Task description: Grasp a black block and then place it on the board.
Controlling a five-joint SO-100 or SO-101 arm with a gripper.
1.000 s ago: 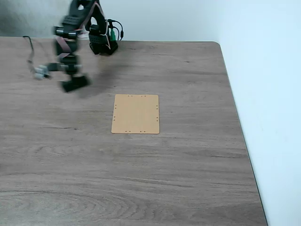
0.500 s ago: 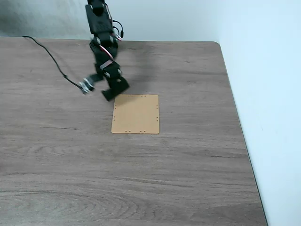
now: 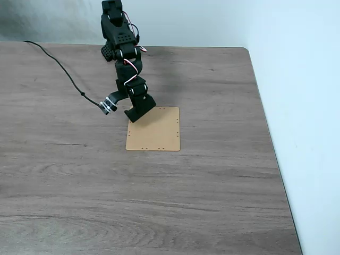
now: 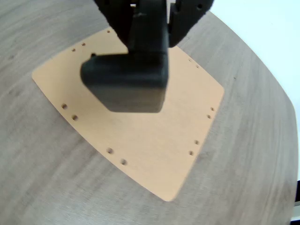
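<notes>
The tan board point(image 3: 154, 130) lies flat in the middle of the table in the fixed view, and the wrist view shows the same board point(image 4: 140, 136) with small holes along its edges. My gripper point(image 3: 138, 110) hangs over the board's top-left corner, shut on the black block point(image 3: 142, 113). In the wrist view the black block point(image 4: 126, 86) sits crosswise under my gripper point(image 4: 147, 35), a little above the board's surface. I cannot tell whether the block touches the board.
The grey-brown wood-grain table point(image 3: 212, 186) spreads wide around the board. Its right edge point(image 3: 271, 149) meets a white wall. A black cable point(image 3: 58, 66) trails from the wrist camera point(image 3: 109, 104) toward the table's back left.
The arm has swung from the back left of the table to the right and forward, carrying the block to the board's top-left corner.
</notes>
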